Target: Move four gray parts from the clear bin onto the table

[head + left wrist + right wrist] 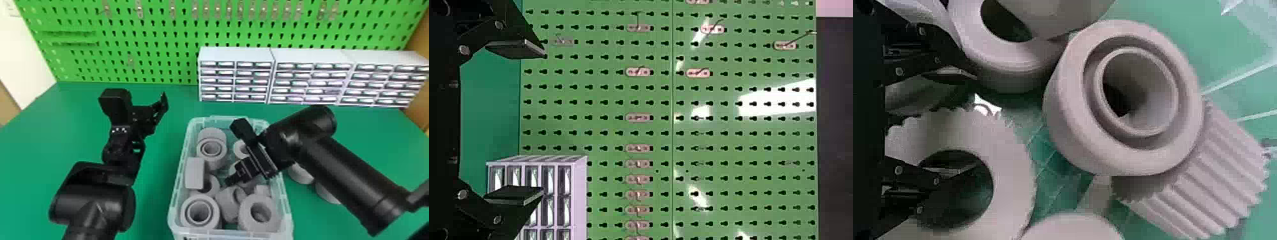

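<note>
The ridged gray ring (1013, 170) is in the clear bin (230, 235), toward the wall on your right. Your right gripper (977, 122) straddles its wall, pincer released and fingers apart: one reaches into the hole, the other sits outside, so closing should pinch the rim without needing the ring's full width. A collared gray part (1068, 115) lies just beside it and could snag on the lift, so you'd best draw straight up.

Outside the bin, two gray parts (300, 174) lie on the worktop (153, 204), off toward its right edge, probably set there to leave you a short carry; that suggests two more to go. Your left gripper (544, 121) is parked over the worktop's left side, fingers spread, out of the way. Drawer cabinets (236, 83) line the far edge toward the right corner.
</note>
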Robot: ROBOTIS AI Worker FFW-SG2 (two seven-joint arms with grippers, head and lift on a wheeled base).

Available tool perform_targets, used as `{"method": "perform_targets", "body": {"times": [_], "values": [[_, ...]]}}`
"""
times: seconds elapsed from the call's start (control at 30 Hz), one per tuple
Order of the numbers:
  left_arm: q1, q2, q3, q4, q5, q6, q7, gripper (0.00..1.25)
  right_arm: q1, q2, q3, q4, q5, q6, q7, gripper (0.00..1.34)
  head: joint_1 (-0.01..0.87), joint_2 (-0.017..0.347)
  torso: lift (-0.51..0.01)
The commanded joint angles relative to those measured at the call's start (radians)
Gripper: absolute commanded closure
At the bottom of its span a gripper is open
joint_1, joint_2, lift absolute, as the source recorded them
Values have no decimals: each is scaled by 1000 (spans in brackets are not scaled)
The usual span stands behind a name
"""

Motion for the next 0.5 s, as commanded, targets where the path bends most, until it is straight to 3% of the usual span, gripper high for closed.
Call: {"method": "perform_targets", "body": {"times": [0.0,0.23,0.47], "values": [[-6,0,-6,5,5,0,0,292,-3,1,5,2,3,-7,0,673,693,72,-52],[-4,0,-4,8,11,-6,0,294,-9,1,6,2,-9,-2,0,990,693,72,-52],[3,0,-1,8,17,-8,0,292,-14,-2,-3,-21,-32,1,0,1030,693,72,-52]]}}
